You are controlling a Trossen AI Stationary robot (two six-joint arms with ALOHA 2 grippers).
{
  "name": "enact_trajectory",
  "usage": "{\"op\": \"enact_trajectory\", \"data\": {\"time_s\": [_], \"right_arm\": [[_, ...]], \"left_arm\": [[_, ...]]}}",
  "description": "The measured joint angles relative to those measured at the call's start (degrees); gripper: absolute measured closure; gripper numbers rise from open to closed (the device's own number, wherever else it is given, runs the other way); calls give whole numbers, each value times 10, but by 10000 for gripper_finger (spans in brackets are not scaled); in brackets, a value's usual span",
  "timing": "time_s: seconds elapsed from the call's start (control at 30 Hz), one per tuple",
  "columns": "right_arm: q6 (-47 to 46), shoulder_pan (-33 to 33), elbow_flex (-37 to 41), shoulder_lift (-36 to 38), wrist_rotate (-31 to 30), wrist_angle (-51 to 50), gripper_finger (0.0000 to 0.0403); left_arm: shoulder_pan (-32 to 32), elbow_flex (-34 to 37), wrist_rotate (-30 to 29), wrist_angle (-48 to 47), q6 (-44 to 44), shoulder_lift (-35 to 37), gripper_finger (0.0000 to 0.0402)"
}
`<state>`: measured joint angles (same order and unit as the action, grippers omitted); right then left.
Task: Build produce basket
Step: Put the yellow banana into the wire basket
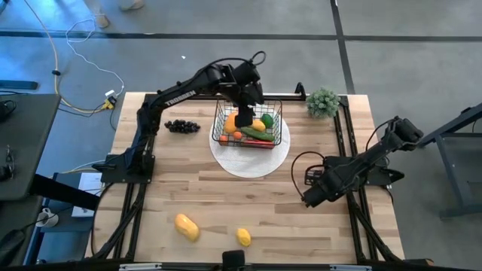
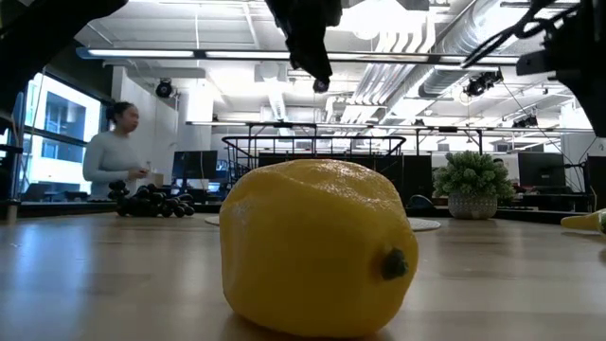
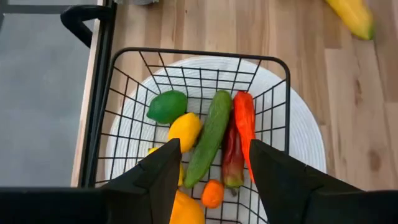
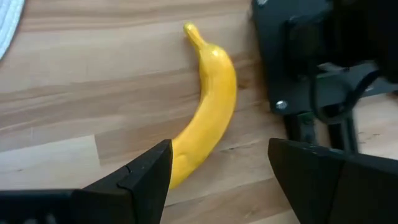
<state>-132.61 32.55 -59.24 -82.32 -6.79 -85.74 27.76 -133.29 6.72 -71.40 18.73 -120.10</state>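
My black wire basket sits at twelve o'clock holding cucumber, chillies, lime. Grapes lie at its nine; mango and lemon at six.

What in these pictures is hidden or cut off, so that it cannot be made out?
- Basket contents, high view: partly covered by the left pincer.
- Banana, right wrist view: near end behind the right pincer.
- Basket, low view: lower part behind the lemon.

Black wire basket; pale matt wooden table; glossy, probably plastic banana.
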Motion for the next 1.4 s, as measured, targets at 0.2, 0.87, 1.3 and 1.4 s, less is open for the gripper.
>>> {"op": "enact_trajectory", "data": {"time_s": [0.2,0.87,1.3,1.4], "right_arm": [[1,-12,92,71,9,93,155],[-2,-94,236,135,39,202,155],[4,-127,307,135,72,290,199],[4,-127,314,135,73,310,243]], "left_arm": [[7,0,4,0,-1,3,222],[7,0,4,-29,-1,3,222],[7,0,4,-35,14,3,222],[7,0,4,-48,17,3,222]]}}
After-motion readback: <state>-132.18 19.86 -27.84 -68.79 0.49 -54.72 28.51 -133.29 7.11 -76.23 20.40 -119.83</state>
